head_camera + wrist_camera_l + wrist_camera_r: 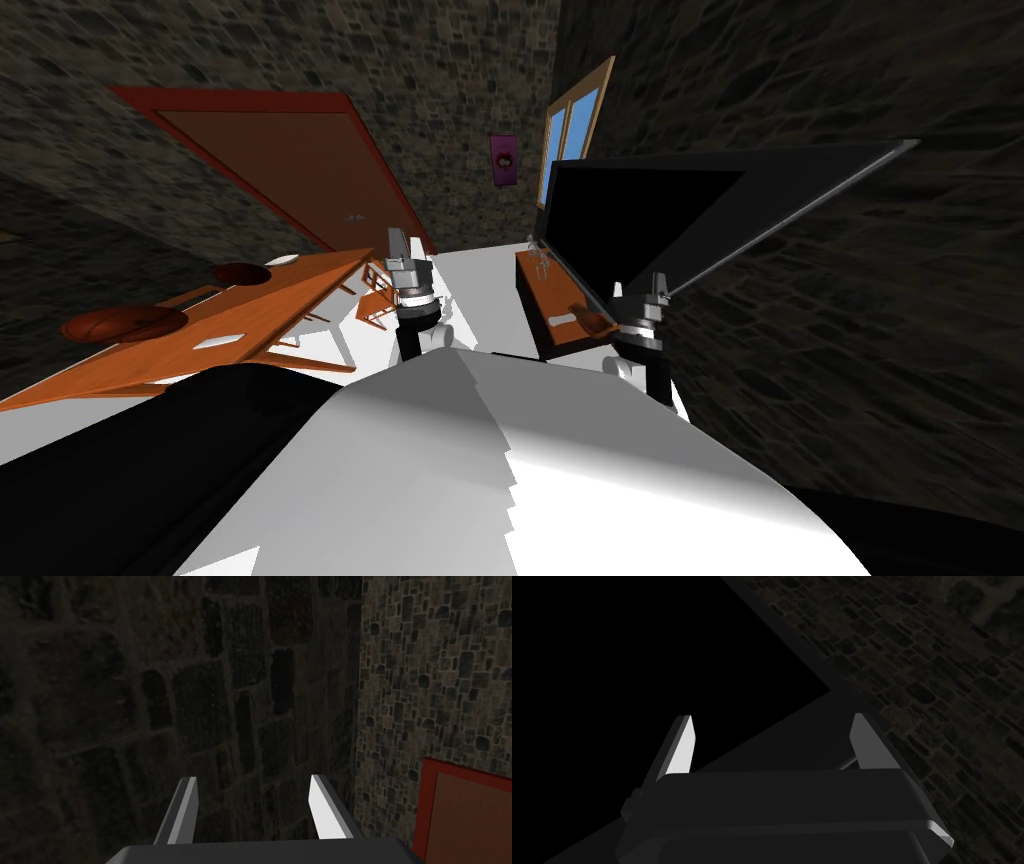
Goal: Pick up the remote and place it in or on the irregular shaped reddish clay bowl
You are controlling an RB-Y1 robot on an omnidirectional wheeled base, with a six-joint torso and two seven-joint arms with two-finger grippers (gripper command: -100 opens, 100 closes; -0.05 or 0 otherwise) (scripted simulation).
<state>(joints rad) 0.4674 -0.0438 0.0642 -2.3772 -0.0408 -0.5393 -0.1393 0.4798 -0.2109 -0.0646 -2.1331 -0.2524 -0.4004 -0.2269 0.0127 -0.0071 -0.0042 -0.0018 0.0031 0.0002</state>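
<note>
Large black screen [640, 220] stands on a low wooden stand [535, 282] to the robot's right. The stand carries the reddish bowl [125, 323].

Remote [562, 320] — small pale slab — lies at the stand's near end, left of and below the right gripper [655, 285]. Its long axis appears to run across the stand.

Right gripper: fingers spread, empty, aimed at the screen. Left gripper [398, 242]: fingers likewise apart, empty, well apart from the remote.

Judgement: the right arm is nearer — it must reach down and leftward.

Remote [561, 320]: small pale flat bar, lying flat on low wooden stand [533, 287] to my right. Reddish-brown bowl [593, 322]: upright, just right of remote.
</note>
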